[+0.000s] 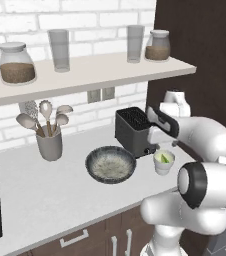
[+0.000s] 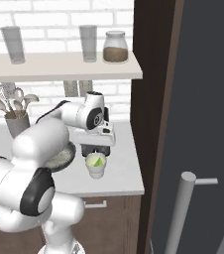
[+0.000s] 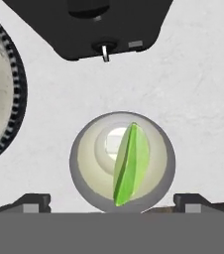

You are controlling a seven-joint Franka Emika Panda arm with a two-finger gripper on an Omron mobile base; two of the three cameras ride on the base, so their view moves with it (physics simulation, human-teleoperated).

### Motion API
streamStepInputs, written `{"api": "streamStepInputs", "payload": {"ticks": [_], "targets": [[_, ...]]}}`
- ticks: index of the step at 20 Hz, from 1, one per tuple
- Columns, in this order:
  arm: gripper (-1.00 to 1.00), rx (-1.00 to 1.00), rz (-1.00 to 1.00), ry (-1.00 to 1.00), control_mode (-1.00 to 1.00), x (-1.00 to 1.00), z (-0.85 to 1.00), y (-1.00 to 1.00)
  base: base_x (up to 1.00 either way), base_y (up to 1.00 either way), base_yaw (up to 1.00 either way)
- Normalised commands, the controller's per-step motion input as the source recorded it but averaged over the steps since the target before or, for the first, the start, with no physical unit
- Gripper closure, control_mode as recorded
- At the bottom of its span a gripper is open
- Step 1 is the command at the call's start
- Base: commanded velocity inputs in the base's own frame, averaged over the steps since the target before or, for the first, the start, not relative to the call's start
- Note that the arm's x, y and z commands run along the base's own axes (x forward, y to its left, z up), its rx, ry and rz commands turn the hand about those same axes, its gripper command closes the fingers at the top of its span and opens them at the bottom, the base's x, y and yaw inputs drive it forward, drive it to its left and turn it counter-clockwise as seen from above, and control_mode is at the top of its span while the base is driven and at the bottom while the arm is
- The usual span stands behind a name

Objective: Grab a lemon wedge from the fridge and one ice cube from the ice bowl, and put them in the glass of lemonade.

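The lemon wedge (image 3: 130, 163) stands on edge inside the glass of lemonade (image 3: 84, 163), a small whitish cup on the counter. The same wedge (image 1: 161, 158) (image 2: 98, 161) sits in the cup (image 1: 164, 167) (image 2: 96, 171) in both base views. My gripper (image 3: 112, 203) (image 1: 159, 146) (image 2: 95, 149) hangs just above the cup, open, its fingertips (image 3: 32, 201) spread wider than the rim with nothing between them. The ice bowl (image 1: 89, 165) (image 2: 68, 154) (image 3: 20, 89) lies left of the cup, dark outside and speckled grey inside. The grey fridge door (image 2: 208, 114) fills the right side.
A black toaster (image 1: 132, 129) (image 3: 89, 25) stands right behind the cup. A grey utensil holder (image 1: 49, 144) is at the back left. The shelf (image 1: 85, 75) overhead carries jars and tall glasses. The fridge's silver handle (image 2: 180, 213) juts out at the near right.
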Motion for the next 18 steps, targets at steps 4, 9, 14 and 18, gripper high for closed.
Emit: {"api": "streamStepInputs", "payload": {"ticks": [4, 9, 14, 18], "targets": [[-1.00, 0.04, 0.00, -0.05, -1.00, -0.16, 0.08, -0.03, 0.00, 0.00, 0.00], [-1.00, 0.09, 0.00, -0.05, -1.00, -0.38, 0.05, -0.07, 0.00, 0.00, 0.00], [-1.00, 0.03, 0.00, -0.08, -1.00, -0.64, 0.80, 0.14, 0.00, 0.00, 0.00], [-1.00, -0.04, 0.01, -0.03, -1.00, -0.75, 0.70, 0.34, 0.00, 0.00, 0.00]]}}
